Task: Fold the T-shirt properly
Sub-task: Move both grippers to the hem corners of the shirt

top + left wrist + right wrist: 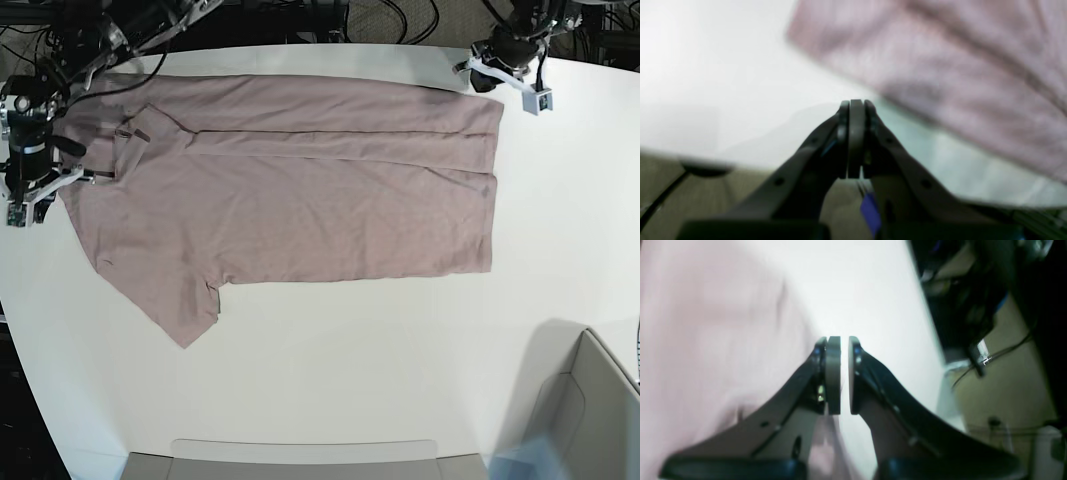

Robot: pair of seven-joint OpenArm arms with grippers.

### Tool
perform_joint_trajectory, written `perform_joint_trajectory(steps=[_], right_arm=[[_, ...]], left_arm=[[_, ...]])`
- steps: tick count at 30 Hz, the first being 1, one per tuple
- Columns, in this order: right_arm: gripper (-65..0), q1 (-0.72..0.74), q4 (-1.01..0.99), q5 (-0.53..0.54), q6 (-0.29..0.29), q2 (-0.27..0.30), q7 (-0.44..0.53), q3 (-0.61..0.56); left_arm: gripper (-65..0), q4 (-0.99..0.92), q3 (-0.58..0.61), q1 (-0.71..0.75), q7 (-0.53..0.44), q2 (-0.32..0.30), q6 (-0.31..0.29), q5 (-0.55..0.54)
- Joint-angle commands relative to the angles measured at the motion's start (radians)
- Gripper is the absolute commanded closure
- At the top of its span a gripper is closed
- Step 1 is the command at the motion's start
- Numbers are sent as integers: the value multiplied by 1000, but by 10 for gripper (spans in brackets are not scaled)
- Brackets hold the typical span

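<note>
The T-shirt [300, 200] lies flat on the white table [400, 350], dusty pink, its far long side folded over toward the middle and one sleeve pointing to the near left. My left gripper [856, 101] is shut on nothing and hovers over bare table just off the T-shirt [957, 66]; its arm [510, 55] is at the far right corner of the cloth. My right gripper [844, 338] has a narrow gap between its pads with nothing in it, right beside the T-shirt [706, 340] edge; its arm [28, 150] stands at the left, by the collar end.
A grey box [590, 410] stands at the near right corner of the table. A flat grey tray [300, 455] lies along the near edge. Cables and dark equipment [977, 306] sit beyond the table's edge.
</note>
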Motion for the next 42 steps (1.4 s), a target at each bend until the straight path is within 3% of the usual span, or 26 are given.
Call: perform_joint_trajectory(steps=[1,5,8,14,23,29,35,42], right_arm=[[-36,31,-14,-15,11,22,23,-44],[-36,102,-144,-131,11,59,23,-199],[-35,157,-270,-151,11,59,26,-262],[-35,257,-536,-151,11,62,31,-320],[-35,375,-899,-150,11,131,26,-362],[-35,251,-870,-154,11,125,-21,-403],[-35,45,-660,-127,11,87,-47,-441],[-37,33,-427,-68,11,80,-55,-438]], left_arm=[[0,22,-4,-46,24,-12,-9,-5],[0,22,-10,-198,187,37,-9,-5],[0,20,-10,-287,263,69,-9,-2],[0,20,-4,-388,285,91,-9,-5],[0,17,-4,-397,285,103,-9,-2],[0,15,-10,-397,285,103,-9,0],[0,-20,-10,-413,285,99,-10,0],[0,-97,-3,-457,285,103,-12,-5]])
